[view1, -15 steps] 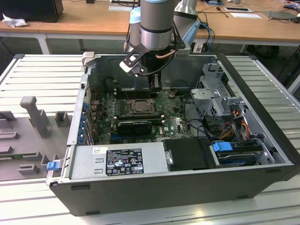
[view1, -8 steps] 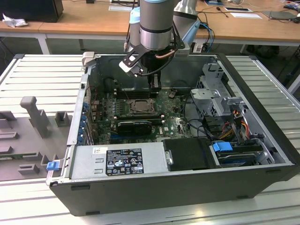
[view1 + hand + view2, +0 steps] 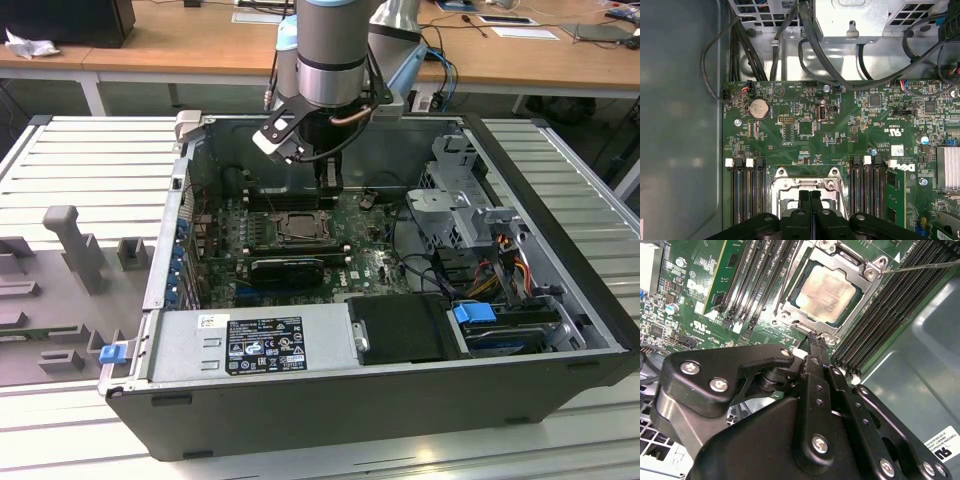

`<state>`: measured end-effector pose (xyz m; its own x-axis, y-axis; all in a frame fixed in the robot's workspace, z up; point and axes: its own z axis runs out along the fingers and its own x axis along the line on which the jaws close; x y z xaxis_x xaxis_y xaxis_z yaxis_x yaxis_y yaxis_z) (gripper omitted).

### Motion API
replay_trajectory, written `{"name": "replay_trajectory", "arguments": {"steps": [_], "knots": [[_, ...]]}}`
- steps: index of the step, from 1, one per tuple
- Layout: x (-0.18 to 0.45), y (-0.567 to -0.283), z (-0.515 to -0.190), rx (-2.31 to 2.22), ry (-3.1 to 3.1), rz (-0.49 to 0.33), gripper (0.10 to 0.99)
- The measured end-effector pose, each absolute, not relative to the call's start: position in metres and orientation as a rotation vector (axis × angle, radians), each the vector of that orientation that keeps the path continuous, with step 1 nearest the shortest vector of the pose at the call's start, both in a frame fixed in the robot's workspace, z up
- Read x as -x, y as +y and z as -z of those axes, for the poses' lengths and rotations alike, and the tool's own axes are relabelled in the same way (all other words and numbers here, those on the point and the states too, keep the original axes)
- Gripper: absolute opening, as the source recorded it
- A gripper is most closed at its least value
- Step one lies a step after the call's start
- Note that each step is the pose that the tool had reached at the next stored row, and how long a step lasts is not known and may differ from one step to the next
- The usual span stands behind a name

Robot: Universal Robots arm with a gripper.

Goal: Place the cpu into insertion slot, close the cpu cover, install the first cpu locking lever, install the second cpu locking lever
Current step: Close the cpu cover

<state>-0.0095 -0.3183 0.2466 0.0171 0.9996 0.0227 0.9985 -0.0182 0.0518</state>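
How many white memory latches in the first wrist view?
4: two latches by the case wall, two across the cpu cover; more may be hidden.

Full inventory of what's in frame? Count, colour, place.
computer case: 1, dark grey, open, on the slatted bench.
motherboard: 1, green, inside the case.
cpu: 1, silvery-beige, in the cpu cover window.
cpu cover: 1, silver-grey, down over the cpu.
memory module: 1, green, in a black slot beside the cpu cover.
coin cell: 1, silver, on the motherboard.
power supply: 1, grey, inside the case.
fixture tray: 1, grey, exterior view's left of the case.
gripper: 1, black, shut, tips at the cpu cover's edge.
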Motion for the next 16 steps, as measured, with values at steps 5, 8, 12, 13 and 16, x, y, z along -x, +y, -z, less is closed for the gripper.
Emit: {"name": "replay_trajectory", "arguments": {"steps": [5, 8, 12, 13, 16], "knots": [[0.0106, -0.3182, -0.2466, -2.225, 2.186, -0.082, 0.106], [0.0116, -0.3182, -0.2466, -2.225, 2.186, -0.082, 0.106], [0.0128, -0.3182, -0.2466, -2.225, 2.186, -0.082, 0.106], [0.013, -0.3182, -0.2466, -2.225, 2.186, -0.082, 0.106], [0.0139, -0.3182, -0.2466, -2.225, 2.186, -0.082, 0.106]]}}
